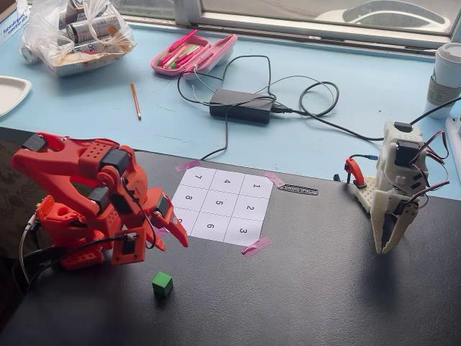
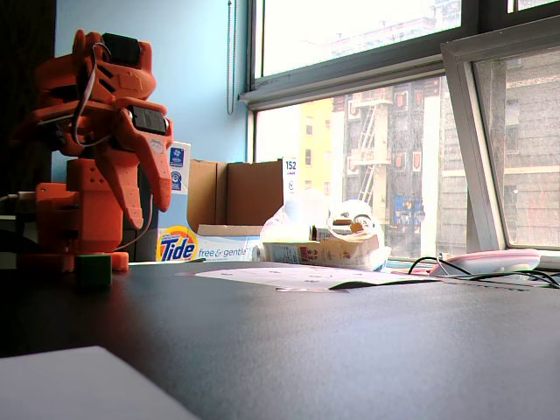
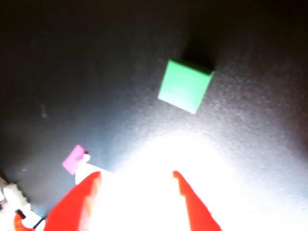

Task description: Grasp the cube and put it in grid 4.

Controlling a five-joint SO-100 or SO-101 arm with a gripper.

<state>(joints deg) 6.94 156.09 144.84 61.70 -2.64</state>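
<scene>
We see the orange arm (image 1: 94, 194) folded low at the left of the black table (image 1: 310, 288), its gripper (image 1: 170, 234) hanging over the near-left edge of the numbered sheet (image 1: 223, 203), empty, with its two fingers parted, as the wrist view shows (image 3: 139, 192). The cube (image 1: 162, 283) sits alone on the bare dark surface, near the gripper but clear of it, and apart from the sheet. Grid 4 (image 1: 227, 182) is in the far row of the sheet, middle cell in this fixed view, and it is free.

What worries us most is the approach: the cube lies turned at an angle to the fingers in the wrist view (image 3: 185, 85), so a straight close could catch a corner and twist or push it away across the smooth top. The wrist view is also washed out by glare near the fingers, so aiming by it looks risky. On the way to the cell, a low carry might drag the pink tape (image 1: 255, 246) or lift the paper's edge.

The table is matte black and butts against a pale blue ledge under a window (image 2: 367, 131), with a power brick (image 1: 241, 105), cables, a pink pencil case (image 1: 193, 53) and a second, white arm (image 1: 396, 191) standing idle at the right
</scene>
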